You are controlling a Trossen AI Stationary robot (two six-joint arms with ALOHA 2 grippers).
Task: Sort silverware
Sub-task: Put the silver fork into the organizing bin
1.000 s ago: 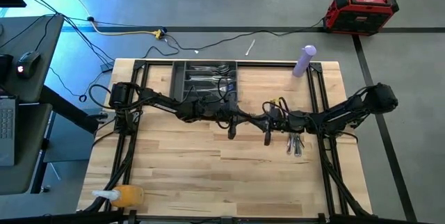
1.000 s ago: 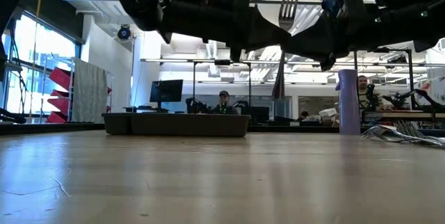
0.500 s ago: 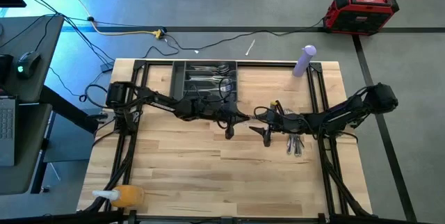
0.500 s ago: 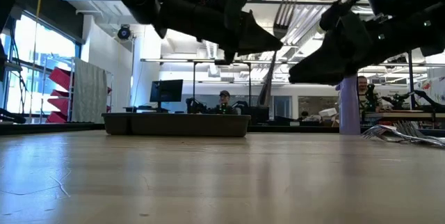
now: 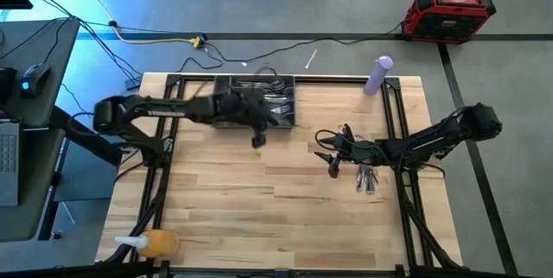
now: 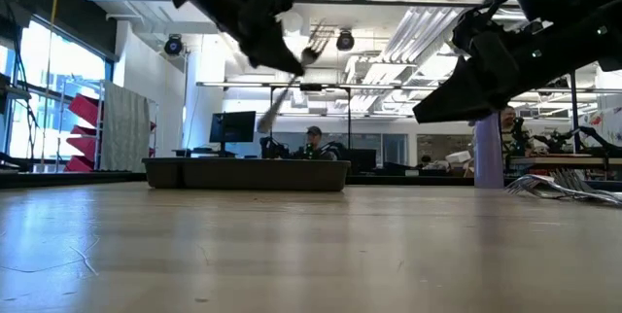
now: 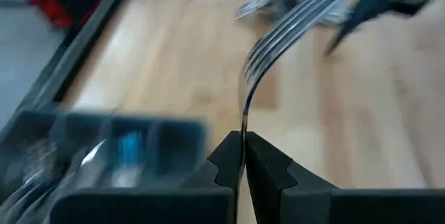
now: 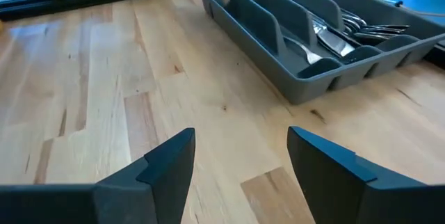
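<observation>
The left gripper (image 7: 243,156), its dark fingers clenched on the handle of a slim shiny silver metal fork (image 7: 292,33), hangs above the light wooden table (image 5: 259,192) just beside the dark grey compartmented plastic tray (image 5: 255,103), where more shiny silver cutlery (image 8: 348,36) lies in the compartments. The right gripper (image 8: 240,158) hovers over the table's middle with its fingers spread wide and nothing between them, near a small pile of loose silver utensils (image 5: 367,179) on the table's right side.

Purple bottle (image 5: 378,76) at table's (image 5: 225,200) far right corner; orange spray bottle (image 5: 152,243) near-left (lying down); red case (image 5: 450,11) on floor.
</observation>
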